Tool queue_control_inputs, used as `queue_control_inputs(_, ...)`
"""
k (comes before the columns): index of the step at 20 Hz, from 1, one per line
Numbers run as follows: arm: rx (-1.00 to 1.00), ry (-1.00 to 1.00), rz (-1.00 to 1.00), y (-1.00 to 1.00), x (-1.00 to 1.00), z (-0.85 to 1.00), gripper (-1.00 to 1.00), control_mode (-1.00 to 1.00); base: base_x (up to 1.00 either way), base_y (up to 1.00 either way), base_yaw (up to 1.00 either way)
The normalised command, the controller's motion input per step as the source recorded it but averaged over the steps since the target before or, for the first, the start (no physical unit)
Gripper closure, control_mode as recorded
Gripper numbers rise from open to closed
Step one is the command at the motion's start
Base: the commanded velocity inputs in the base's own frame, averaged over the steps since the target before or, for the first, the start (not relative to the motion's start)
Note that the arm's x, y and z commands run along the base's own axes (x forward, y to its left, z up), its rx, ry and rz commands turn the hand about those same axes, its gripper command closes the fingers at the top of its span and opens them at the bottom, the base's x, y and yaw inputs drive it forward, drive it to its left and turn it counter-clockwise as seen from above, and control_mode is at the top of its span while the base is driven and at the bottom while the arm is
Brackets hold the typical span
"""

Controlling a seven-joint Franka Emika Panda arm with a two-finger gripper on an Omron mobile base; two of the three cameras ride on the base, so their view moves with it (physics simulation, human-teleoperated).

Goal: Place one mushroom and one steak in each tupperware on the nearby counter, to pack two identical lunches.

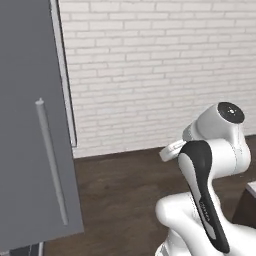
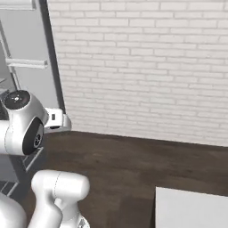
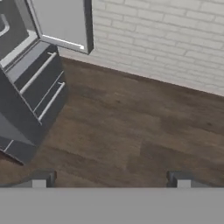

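Pincer (image 3: pixel 111 179) apart, over wood floor (image 3: pixel 131 131).
Light-grey counter (image 2: pixel 191 208) corner at lower right; grey door (image 1: pixel 30 125) with bar handle, left; brick wall (image 2: pixel 142 67) behind.

The big grey fridge door (image 1: pixel 35 125) stood open, left of the arm, and it blocked that whole side. Its long handle (image 1: pixel 51 160) stuck out toward the room. Right of the door, the dark wood floor (image 2: pixel 133 164) lay bare all the way to the white brick wall (image 2: pixel 142 67), so there was lots of room to pass. In the hand view, grey drawers (image 3: pixel 37 92) below the door stood in the way on the left. Far right of the door, a corner of the light counter (image 2: pixel 191 209) poked in, low down.
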Motion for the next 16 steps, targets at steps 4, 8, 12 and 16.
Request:
queue_control_inputs(4, 0.00, 0.00, 0.00, 0.00, 0.00, 0.00, -1.00, 1.00, 0.07, -0.36, -0.63)
queue_control_inputs(8, 0.00, 0.00, 0.00, 0.00, 0.00, 0.00, -1.00, 1.00, 0.73, 0.03, -0.26)
queue_control_inputs(12, 0.00, 0.00, 0.00, 0.00, 0.00, 0.00, -1.00, 1.00, 1.00, 0.48, 0.16)
queue_control_inputs(16, 0.00, 0.00, 0.00, 0.00, 0.00, 0.00, -1.00, 1.00, 1.00, 0.63, 0.43)
